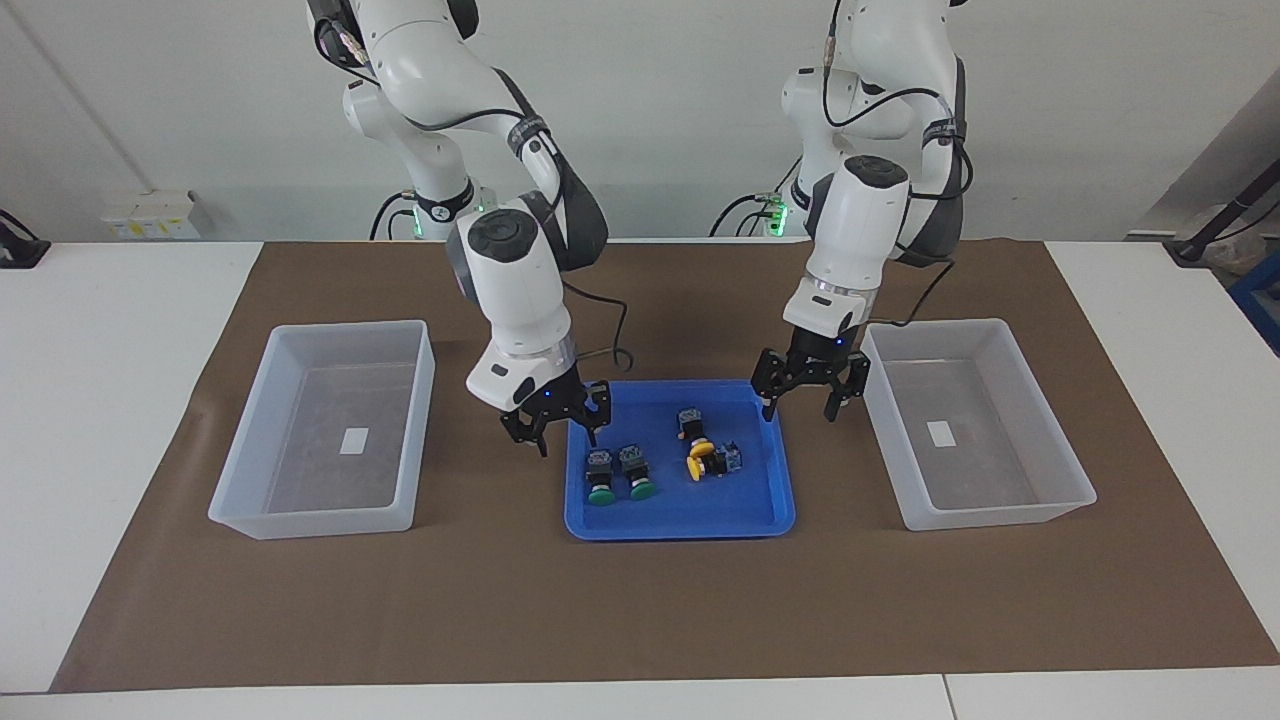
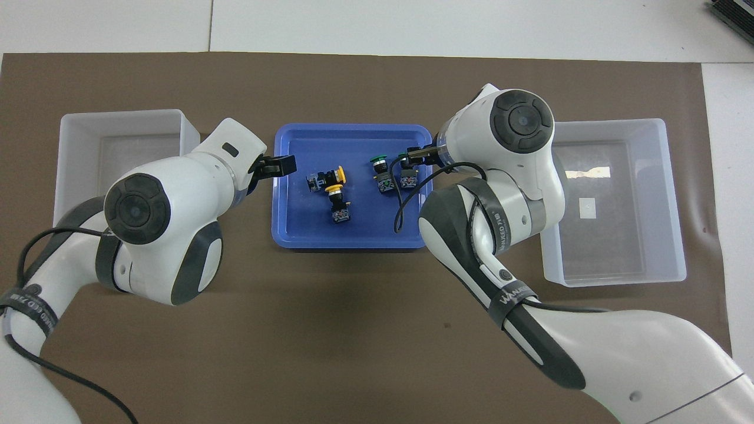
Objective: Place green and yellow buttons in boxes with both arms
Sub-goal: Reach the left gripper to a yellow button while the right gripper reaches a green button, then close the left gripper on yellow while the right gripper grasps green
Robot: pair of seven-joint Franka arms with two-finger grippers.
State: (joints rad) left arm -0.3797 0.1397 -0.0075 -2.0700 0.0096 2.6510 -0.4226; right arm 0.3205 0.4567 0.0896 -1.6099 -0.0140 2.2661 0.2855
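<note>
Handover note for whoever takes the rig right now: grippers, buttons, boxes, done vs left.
Left gripper: open, empty, over the blue tray's corner at the left arm's end.
Right gripper: holds nothing, over the tray's rim at the right arm's end, above the green buttons.
Green pair lies side by side in the tray; yellow buttons lie touching each other beside them, toward the left arm's end.
Both boxes, left-arm box and right-arm box, hold no buttons.
Done: nothing placed.
Left: pick all four buttons and drop them into the boxes.
</note>
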